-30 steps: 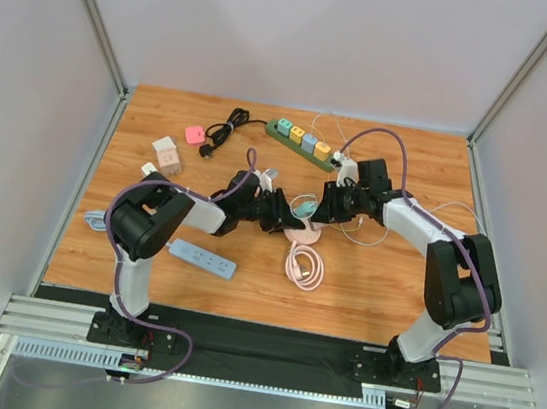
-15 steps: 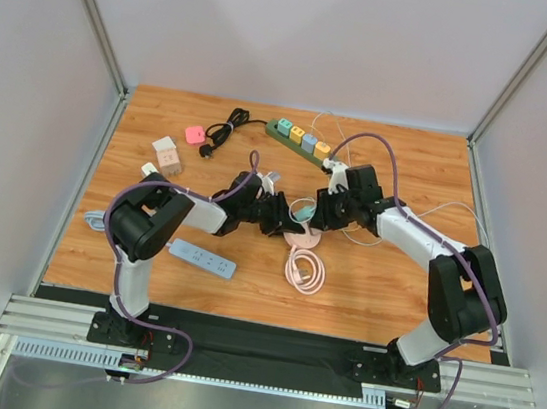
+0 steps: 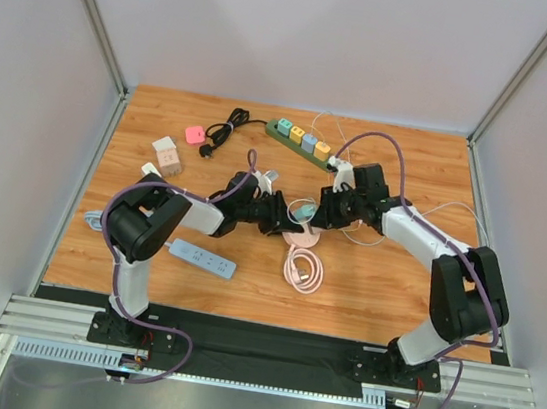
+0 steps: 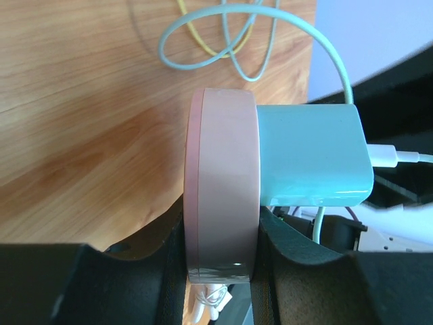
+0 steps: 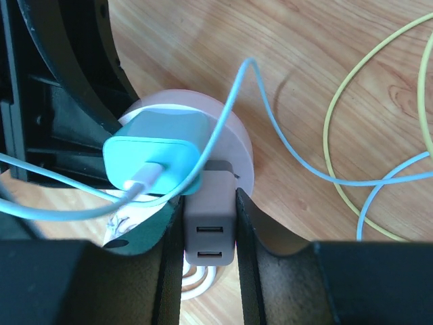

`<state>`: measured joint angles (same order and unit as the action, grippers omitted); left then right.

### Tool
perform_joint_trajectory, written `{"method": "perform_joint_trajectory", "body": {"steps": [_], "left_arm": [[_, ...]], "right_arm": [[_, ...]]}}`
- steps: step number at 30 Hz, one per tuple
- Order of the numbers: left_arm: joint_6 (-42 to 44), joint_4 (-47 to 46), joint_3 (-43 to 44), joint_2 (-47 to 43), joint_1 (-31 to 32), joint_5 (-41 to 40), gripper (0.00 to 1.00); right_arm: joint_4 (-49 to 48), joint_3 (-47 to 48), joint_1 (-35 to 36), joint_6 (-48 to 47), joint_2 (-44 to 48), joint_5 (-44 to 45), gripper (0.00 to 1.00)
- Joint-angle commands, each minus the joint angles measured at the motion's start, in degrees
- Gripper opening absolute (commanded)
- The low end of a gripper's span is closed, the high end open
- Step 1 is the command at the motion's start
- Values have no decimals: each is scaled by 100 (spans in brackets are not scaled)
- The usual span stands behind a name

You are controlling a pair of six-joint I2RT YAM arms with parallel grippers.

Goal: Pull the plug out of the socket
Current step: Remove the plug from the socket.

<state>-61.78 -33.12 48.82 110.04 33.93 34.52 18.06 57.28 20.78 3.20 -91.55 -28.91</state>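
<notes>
Over the table's [image 3: 394, 281] middle, top view: left gripper [image 3: 289, 223] and right gripper [image 3: 319, 215] meet nose to nose at the pink round socket [image 3: 302, 236].

Left wrist view: you see the socket edge-on, left fingers [image 4: 162, 240] clamped across its two flat faces. A teal charger [image 4: 314, 156] sticks out of the right-hand face.

Right wrist view: right fingers [image 5: 252, 227] are clamped on either side of the taupe USB adapter [image 5: 209, 210], which touches the teal charger. Both look seated in the socket's face. The adapter's long axis runs along your right fingers, so I'd judge the pull goes straight back, away from the left gripper.
</notes>
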Motion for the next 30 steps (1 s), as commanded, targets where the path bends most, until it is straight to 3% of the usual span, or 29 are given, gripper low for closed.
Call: {"method": "perform_joint_trajectory", "body": {"steps": [1, 4, 7, 11, 15, 18, 27, 29, 30], "left_arm": [[236, 710, 180, 70, -185, -481, 0], [236, 781, 251, 114, -185, -525, 0], [280, 799, 216, 97, -185, -587, 0], [333, 720, 190, 79, -194, -570, 0], [307, 553, 163, 105, -212, -526, 0], [315, 518, 207, 114, -212, -464, 0], [464, 596, 339, 88, -212, -332, 0], [535, 701, 330, 10, -229, -384, 9], [648, 746, 321, -35, -229, -394, 27]], "right_arm": [[-268, 266, 810, -65, 602, 990, 0], [-207, 345, 1156, -250, 621, 1466, 0], [-128, 363, 1017, -302, 577, 1493, 0], [48, 363, 481, -513, 629, 1046, 0], [48, 249, -466, -417, 612, -219, 0], [39, 214, -793, -355, 489, -773, 0], [30, 249, -741, -188, 462, -581, 0], [4, 223, -759, -188, 488, -581, 0], [-5, 223, -777, -188, 497, -581, 0]]}}
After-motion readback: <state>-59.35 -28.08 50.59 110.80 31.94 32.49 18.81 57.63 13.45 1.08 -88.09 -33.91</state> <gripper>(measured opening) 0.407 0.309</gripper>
